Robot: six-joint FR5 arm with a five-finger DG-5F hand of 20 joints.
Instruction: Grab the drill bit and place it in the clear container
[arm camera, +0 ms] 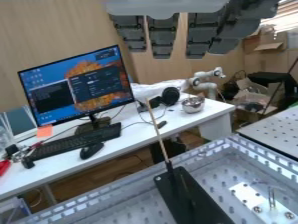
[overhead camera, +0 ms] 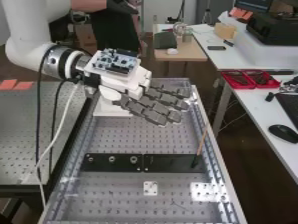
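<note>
The hand (overhead camera: 156, 105) is over the far part of the perforated metal bench, its fingers straight and spread, holding nothing. In the wrist view the hand's fingers (arm camera: 161, 35) hang straight. A thin tan rod (overhead camera: 201, 141) with a dark lower end rises from the right end of a black strip (overhead camera: 169, 162), nearer the bench's front than the hand and apart from it. The wrist view has the same rod (arm camera: 157, 130) leaning slightly above the black strip (arm camera: 193, 200). Whether this rod is the drill bit, I cannot tell. A thin shiny upright piece (arm camera: 271, 196) stands on a pale plate.
Metal fittings (overhead camera: 112, 159) sit in the strip's left half. A small white plate (overhead camera: 151, 188) lies nearer the front. Raised rails (overhead camera: 216, 155) edge the bench. Red trays (overhead camera: 249, 79) and a mouse (overhead camera: 284, 133) are on the white desk at the right.
</note>
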